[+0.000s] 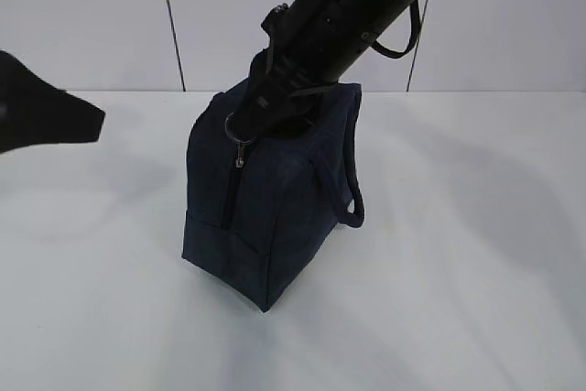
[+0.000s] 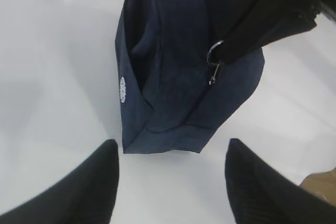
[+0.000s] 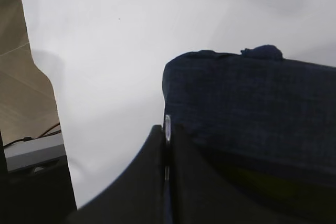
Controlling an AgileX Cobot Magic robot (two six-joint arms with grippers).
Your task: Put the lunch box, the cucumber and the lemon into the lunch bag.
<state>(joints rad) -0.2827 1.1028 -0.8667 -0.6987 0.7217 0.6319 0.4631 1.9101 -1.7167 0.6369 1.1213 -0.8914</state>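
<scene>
Matt navy cloth lunch bag (image 1: 275, 199) — shiny metal ring pull (image 1: 240, 130) — smooth white table (image 1: 458, 272)

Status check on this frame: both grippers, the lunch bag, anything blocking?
Left gripper open, clear of lunch bag. Right gripper shut on silver ring pull. Lunch box, cucumber, lemon not in view. Nothing blocking.

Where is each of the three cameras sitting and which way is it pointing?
Exterior view: off the table, looking down at a slant at the lunch bag; right arm over it, left gripper at left.
Left wrist view: looks down between open fingers at the bag.
Right wrist view: looks along shut fingers, pinching the ring pull, beside the bag.
All share the bag; the ring shows in each.
</scene>
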